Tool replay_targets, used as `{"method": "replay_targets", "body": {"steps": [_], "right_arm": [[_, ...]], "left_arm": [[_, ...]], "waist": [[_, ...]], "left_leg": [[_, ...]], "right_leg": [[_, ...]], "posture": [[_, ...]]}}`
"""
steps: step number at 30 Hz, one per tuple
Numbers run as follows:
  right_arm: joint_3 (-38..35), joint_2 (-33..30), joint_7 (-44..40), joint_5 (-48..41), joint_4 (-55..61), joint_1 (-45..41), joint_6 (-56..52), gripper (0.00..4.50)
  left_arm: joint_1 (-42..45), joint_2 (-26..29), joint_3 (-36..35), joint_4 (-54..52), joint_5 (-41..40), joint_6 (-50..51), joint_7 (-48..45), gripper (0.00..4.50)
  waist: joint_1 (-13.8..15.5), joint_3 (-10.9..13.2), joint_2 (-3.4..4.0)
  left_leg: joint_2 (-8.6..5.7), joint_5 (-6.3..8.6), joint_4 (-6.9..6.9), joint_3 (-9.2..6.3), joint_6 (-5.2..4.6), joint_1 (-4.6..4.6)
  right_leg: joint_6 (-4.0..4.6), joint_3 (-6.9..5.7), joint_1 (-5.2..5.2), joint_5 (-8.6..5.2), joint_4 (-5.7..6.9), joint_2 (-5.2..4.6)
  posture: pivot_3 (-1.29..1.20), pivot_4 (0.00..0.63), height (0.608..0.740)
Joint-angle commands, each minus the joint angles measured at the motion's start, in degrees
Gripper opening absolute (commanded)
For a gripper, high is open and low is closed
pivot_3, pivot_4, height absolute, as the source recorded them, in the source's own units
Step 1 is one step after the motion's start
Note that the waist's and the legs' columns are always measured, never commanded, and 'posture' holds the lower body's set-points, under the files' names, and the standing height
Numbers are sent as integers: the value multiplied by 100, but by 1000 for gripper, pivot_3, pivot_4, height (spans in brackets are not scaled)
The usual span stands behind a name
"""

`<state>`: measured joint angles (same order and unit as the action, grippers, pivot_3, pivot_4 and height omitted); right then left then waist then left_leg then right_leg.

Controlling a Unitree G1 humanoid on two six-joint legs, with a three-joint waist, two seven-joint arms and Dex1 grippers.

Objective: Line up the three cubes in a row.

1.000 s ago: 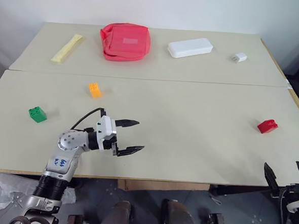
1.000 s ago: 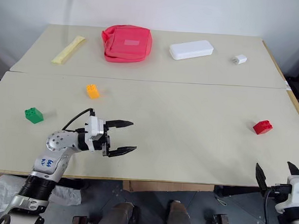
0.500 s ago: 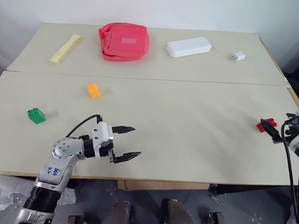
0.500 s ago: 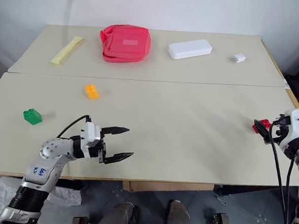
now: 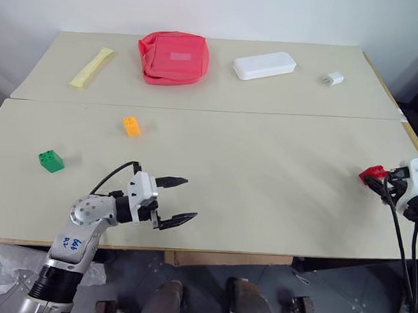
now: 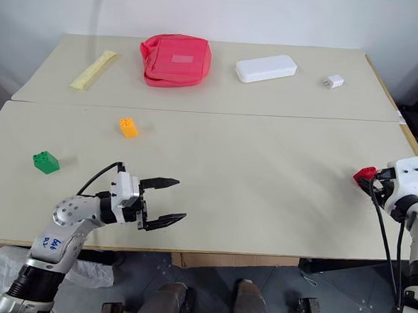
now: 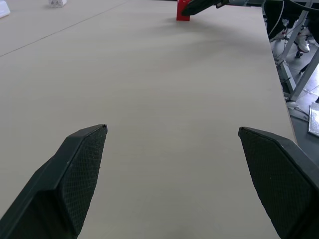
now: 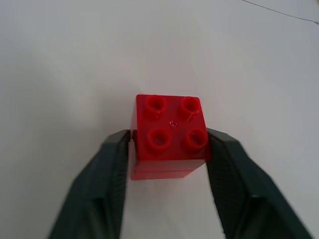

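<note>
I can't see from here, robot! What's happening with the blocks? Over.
Right gripper shut on red block. Left gripper open, empty. Green block, orange block apart on table.

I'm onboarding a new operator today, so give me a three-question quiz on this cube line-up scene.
1. Which cube sits between the right gripper fingers?
2. True or false: the left gripper is closed on the green cube.
3. Which cube lies nearer the red pouch: A) orange cube, B) green cube?

Key
1. The red cube, both fingers against its sides.
2. False: its fingers stand wide apart over bare table, with nothing between them.
3. A.
</note>
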<state>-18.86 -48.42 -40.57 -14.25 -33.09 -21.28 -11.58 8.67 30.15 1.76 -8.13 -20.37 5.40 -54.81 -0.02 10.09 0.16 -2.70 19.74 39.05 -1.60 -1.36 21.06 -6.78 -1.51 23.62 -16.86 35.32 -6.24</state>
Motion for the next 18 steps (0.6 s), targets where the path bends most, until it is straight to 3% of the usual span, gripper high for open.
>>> {"method": "replay_targets", "body": {"steps": [1,6,12,15,18], "right_arm": [[-145,-65,-488,-255,173,52,193,1478],[161,-75,-1587,-735,1291,168,-40,1479],[1968,-130,-2826,-711,3408,-402,-1135,1479],[2793,118,-3083,-562,3690,-1064,-1614,1479],[3451,682,-3227,-122,3175,-1604,-1068,1479]], "left_arm": [[88,35,-114,-20,-46,-116,-18,4500],[109,-10,-259,170,-98,-139,30,4500],[-74,62,-607,455,-114,-206,104,4500],[-215,83,-682,432,-86,-222,132,4500],[-433,74,-718,220,-76,-209,205,4500]], "waist": [[1,0,0],[2,0,1],[-24,0,1],[-5,1,2],[36,1,-1]], "left_leg": [[0,0,0,0,0,1],[1,0,0,0,0,2],[26,4,1,2,16,0],[26,4,1,1,17,7],[24,6,1,-14,18,14]], "right_leg": [[0,-1,0,0,-1,0],[-1,-1,1,1,-2,1],[0,4,7,0,-3,25],[1,6,12,1,-7,23],[3,-8,8,1,-22,19]], "posture": [[0,150,740],[0,150,740],[0,150,740],[0,150,740],[0,150,740]]}}
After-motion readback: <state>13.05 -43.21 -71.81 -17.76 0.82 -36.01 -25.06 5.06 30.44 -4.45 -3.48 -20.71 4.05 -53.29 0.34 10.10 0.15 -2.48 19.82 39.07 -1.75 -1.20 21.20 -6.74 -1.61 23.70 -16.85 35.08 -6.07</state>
